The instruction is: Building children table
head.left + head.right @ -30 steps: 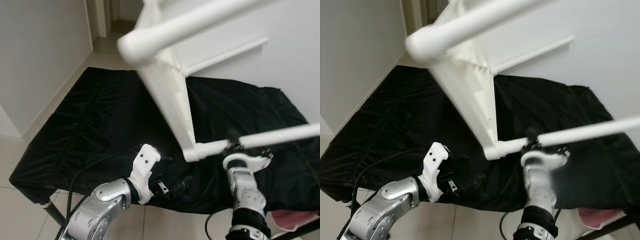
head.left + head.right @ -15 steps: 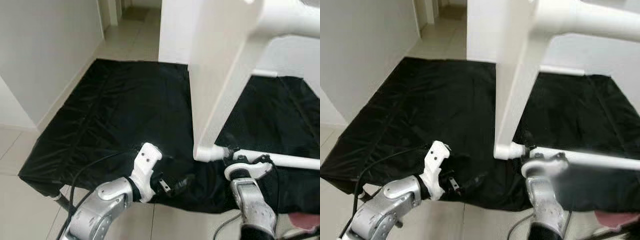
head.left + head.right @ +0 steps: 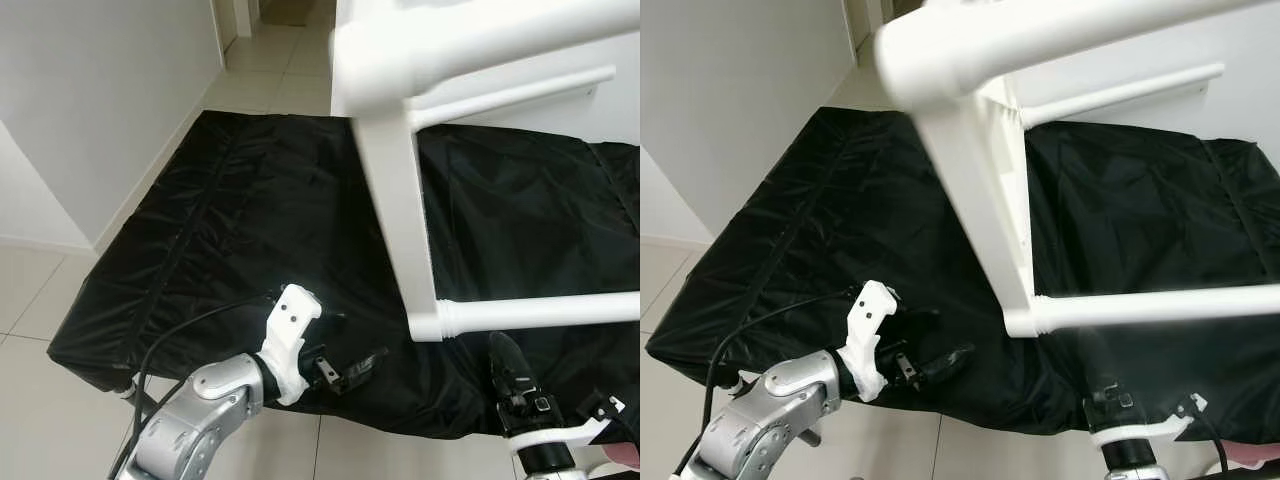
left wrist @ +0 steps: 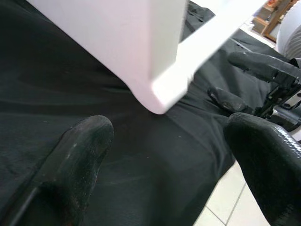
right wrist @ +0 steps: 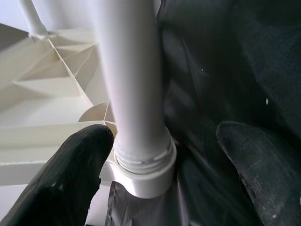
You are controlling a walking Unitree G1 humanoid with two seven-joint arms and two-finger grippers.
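Two hands are in front of me, low down at the near edge of a worktop (image 3: 150, 270) covered with a black cloth (image 3: 250, 210).

My left hand (image 3: 352, 368) sits just over that near edge. Its two black fingers (image 4: 77, 160) are spread wide apart, and there is nothing between them but black cloth. A black cable (image 3: 175, 335) loops from my left hand back along my left arm.

My right hand (image 3: 508, 372) is lower and to the right, and it points forward. Its fingers (image 5: 70, 183) are spread too. In the right wrist view a white round leg (image 5: 134, 89) stands between the two fingers, but they are not pressed on it. I cannot tell if the left-side finger touches it.

The white children table (image 3: 395, 190) is tipped up over the black cloth, very close to my head camera. A flat white side piece runs down from a thick round bar at the top. At its bottom corner, a round leg (image 3: 540, 312) sticks out to the right. That leg has a ring where it joins the corner. The corner hangs just above my right hand and a little beyond my left one.

Past the worktop I see a pale tiled floor (image 3: 275, 80) and a white wall (image 3: 90, 90) on the left.
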